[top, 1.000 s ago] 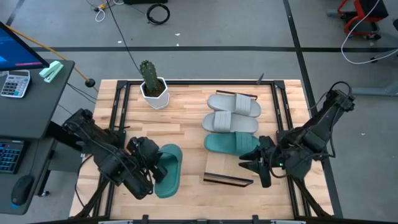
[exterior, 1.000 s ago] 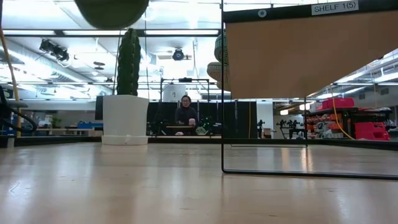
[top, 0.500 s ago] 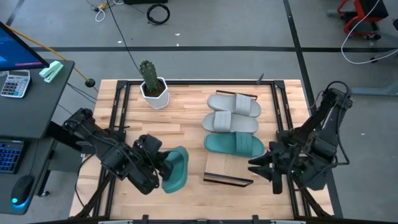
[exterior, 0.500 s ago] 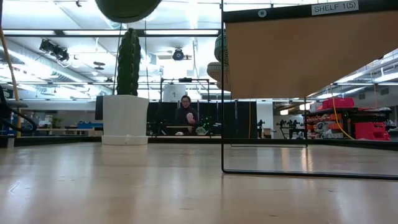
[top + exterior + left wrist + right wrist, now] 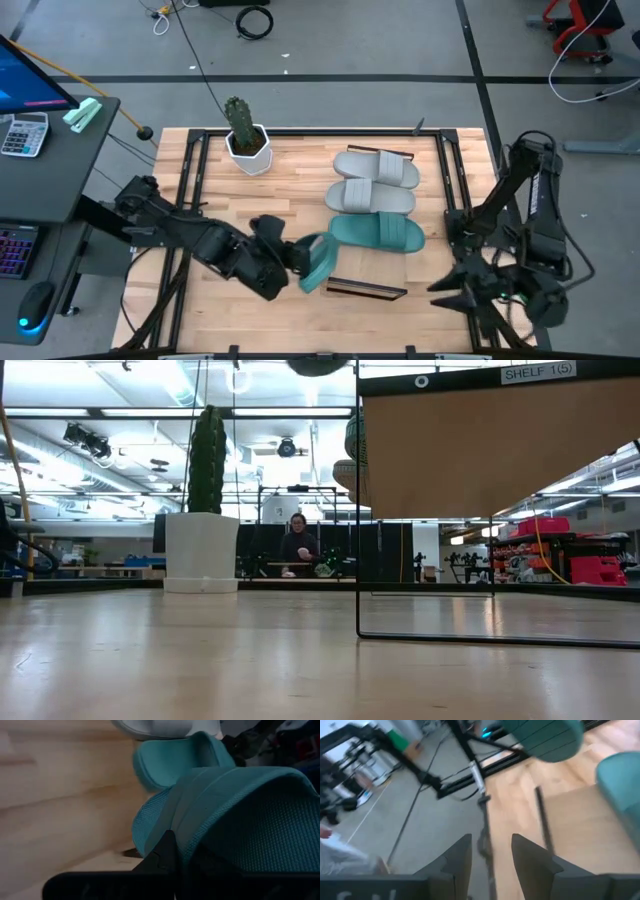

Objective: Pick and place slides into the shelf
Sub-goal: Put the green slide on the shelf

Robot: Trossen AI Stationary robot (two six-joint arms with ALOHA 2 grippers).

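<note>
My left gripper (image 5: pixel 296 262) is shut on a teal slide (image 5: pixel 316 262), which hangs above the table just left of the shelf's near end. The shelf (image 5: pixel 368 272) has a light plank top and a thin dark frame. Two grey slides (image 5: pixel 375 166) (image 5: pixel 370 197) and a second teal slide (image 5: pixel 378 232) lie side by side on that top. The low view shows the shelf (image 5: pixel 480 450) from the side, with the held slide's underside (image 5: pixel 316 365) at the top edge. My right gripper (image 5: pixel 441 292) stands open with nothing in it, above the table's near right part. My left gripper pinches the teal slide at its long side (image 5: pixel 186 851) between the two fingers, coming at a downward slant from the table's left. The slide itself hides which part lies between them. It hangs clear of the table, tipped up on its edge, its far end (image 5: pixel 325 248) toward the shelf.
A white pot with a cactus (image 5: pixel 247 140) stands at the table's far left. Dark frame rails (image 5: pixel 190 185) run along the table's left and right sides. Bare wood lies between the pot and the shelf. A desk with a keyboard and calculator (image 5: pixel 22 133) stands left of the table.
My left gripper has carried the teal slide toward the table's right, up to the shelf's near end, rolling its wrist. The slide, which lay flat in the hold, now stands on its edge. My right gripper has swung away from the shelf toward the near right corner, still open.
</note>
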